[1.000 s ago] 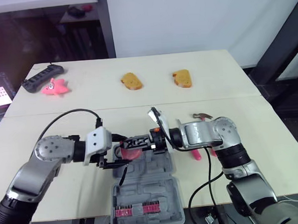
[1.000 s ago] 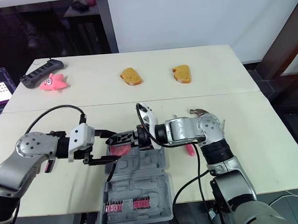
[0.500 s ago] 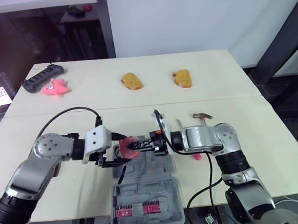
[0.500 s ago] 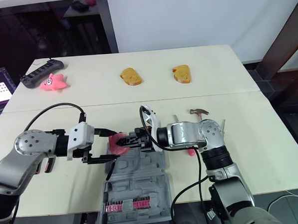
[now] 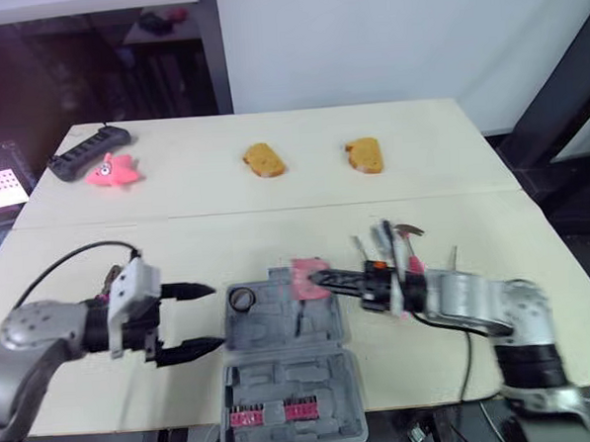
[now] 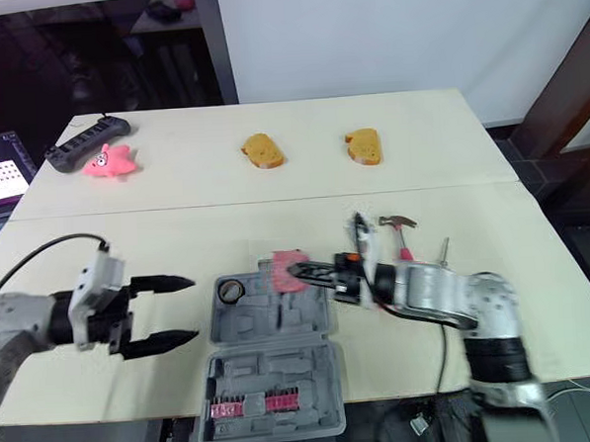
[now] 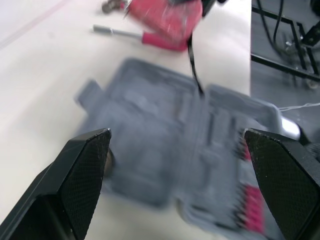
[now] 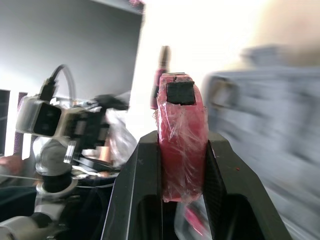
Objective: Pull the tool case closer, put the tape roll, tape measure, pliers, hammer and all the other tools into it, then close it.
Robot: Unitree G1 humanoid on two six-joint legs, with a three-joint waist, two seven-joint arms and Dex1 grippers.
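Pink tape measure (image 5: 304, 280), partly hidden, gripped by right tool (image 8: 182, 145) | left tool (image 5: 217, 315) released

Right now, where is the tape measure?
In the eye views, the tape measure is pinched in the right gripper at the far edge of the open tool case, right of the tape roll.

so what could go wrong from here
1. The right gripper holds the red tool in its fingers over the back rim of the tool case, not over a slot. Released there, it may tip out onto the table.
2. The left gripper is open beside the case, not bracing it, so a bump could slide it.
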